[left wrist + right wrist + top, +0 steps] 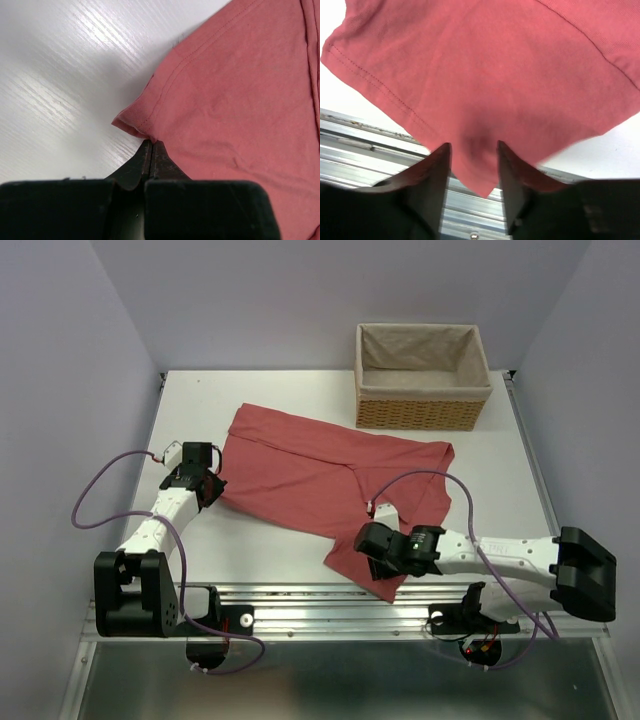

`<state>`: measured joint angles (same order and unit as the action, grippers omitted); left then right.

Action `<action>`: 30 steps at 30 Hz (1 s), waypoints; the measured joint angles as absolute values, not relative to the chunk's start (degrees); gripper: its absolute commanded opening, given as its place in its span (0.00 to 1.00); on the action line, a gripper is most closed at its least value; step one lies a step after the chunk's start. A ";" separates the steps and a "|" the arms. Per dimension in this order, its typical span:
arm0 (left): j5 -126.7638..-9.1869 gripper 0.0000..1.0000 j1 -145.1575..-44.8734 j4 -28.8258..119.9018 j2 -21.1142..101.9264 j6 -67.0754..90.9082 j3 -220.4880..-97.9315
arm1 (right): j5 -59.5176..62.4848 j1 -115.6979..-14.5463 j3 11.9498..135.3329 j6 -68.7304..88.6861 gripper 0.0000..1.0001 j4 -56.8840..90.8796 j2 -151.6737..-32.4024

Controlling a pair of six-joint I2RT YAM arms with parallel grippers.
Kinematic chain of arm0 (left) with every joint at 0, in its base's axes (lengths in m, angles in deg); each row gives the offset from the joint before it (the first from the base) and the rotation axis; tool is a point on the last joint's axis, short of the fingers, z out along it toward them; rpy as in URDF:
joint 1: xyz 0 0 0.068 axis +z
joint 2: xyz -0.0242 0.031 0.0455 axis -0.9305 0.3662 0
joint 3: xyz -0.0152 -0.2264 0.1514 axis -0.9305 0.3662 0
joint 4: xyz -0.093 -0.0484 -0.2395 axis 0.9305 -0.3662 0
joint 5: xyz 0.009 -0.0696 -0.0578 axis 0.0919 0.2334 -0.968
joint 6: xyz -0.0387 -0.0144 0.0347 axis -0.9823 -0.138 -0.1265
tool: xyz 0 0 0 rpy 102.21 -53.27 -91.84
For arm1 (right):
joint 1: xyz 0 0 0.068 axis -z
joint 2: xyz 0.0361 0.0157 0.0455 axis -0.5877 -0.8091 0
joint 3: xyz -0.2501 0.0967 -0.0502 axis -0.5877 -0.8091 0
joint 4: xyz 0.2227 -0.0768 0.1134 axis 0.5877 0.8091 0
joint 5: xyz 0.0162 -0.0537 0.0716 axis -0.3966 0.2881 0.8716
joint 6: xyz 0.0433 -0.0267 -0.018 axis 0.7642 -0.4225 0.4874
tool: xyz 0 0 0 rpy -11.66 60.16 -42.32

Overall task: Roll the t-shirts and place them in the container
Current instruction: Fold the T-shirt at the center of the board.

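Observation:
A salmon-red t-shirt [320, 475] lies spread across the white table, slanting from back left to front right. My left gripper [207, 487] is at its left edge, shut on a fold of the hem [137, 125]. My right gripper [375, 550] is over the shirt's near corner by the front edge, jaws open. That corner [480, 175] hangs between its fingers [437, 170], over the metal rail.
A tan cloth-lined wicker basket [422, 380] stands at the back right, just behind the shirt. A metal rail [300, 602] runs along the table's front edge. Purple cables loop beside both arms.

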<state>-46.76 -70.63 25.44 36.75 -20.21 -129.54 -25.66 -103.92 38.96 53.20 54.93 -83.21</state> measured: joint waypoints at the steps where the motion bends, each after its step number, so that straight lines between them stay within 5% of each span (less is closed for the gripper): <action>1: -46.76 0.00 -70.63 25.41 36.81 -20.19 -129.54 | -25.86 -103.94 39.55 52.66 0.61 55.45 -83.34; 7: -46.83 0.00 -70.63 25.41 37.34 -20.01 -129.63 | -28.35 -100.68 42.85 51.39 0.63 58.29 -83.16; 21: -46.83 0.00 -70.63 25.41 37.34 -19.25 -129.67 | -20.11 -59.02 43.26 46.04 0.44 47.63 -81.24; 30: -47.05 0.00 -70.63 25.44 37.34 -18.92 -129.67 | -11.85 -56.11 38.89 46.76 0.43 40.02 -85.83</action>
